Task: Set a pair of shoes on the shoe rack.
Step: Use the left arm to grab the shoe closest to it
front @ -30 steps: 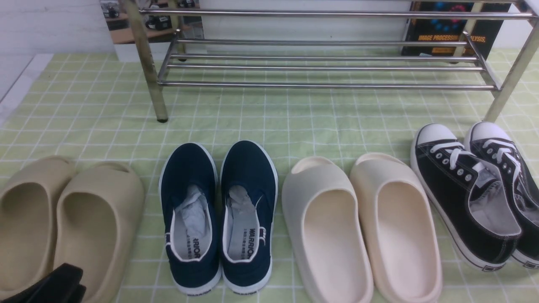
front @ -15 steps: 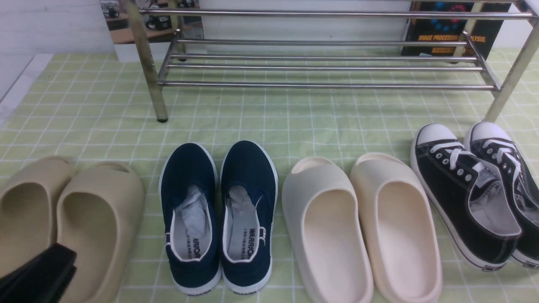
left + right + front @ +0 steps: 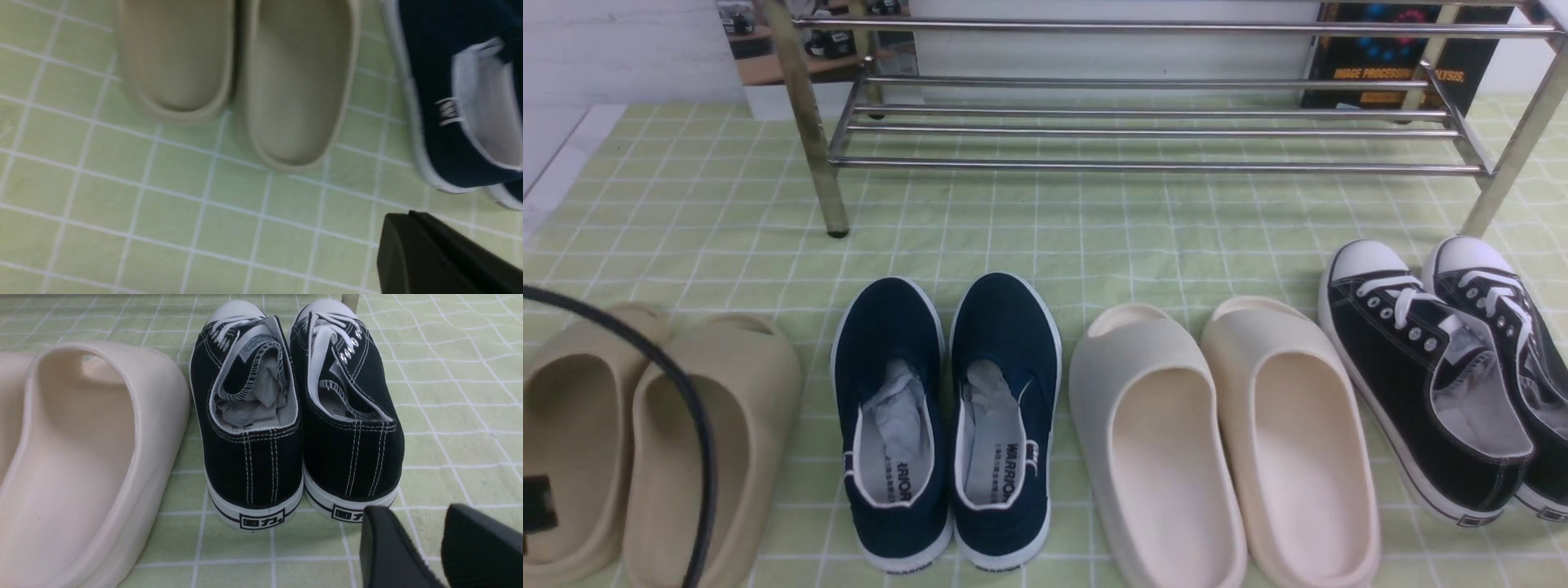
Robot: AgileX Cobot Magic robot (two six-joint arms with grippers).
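Shoes [image 3: 1001, 335] look light, soft canvas on firmer soles, so I'd pinch each by its heel rim; left claw [image 3: 408, 241] together and empty, right claw [image 3: 425, 526] apart

The shoe rack [image 3: 1152, 166] spans the upper part of the front frame, its legs standing on the mat [image 3: 1094, 237]. Before it, four pairs lie in a row across the lower half, toes toward the rack: the left slides [image 3: 727, 367] at lower left, the pair of shoes [image 3: 1006, 322] just left of centre, the right slides [image 3: 1152, 425] right of centre, and the lace-up sneakers [image 3: 1413, 359] at far right (angled, closest to the rack's right leg). A cable [image 3: 690, 392] arcs over the left slides.
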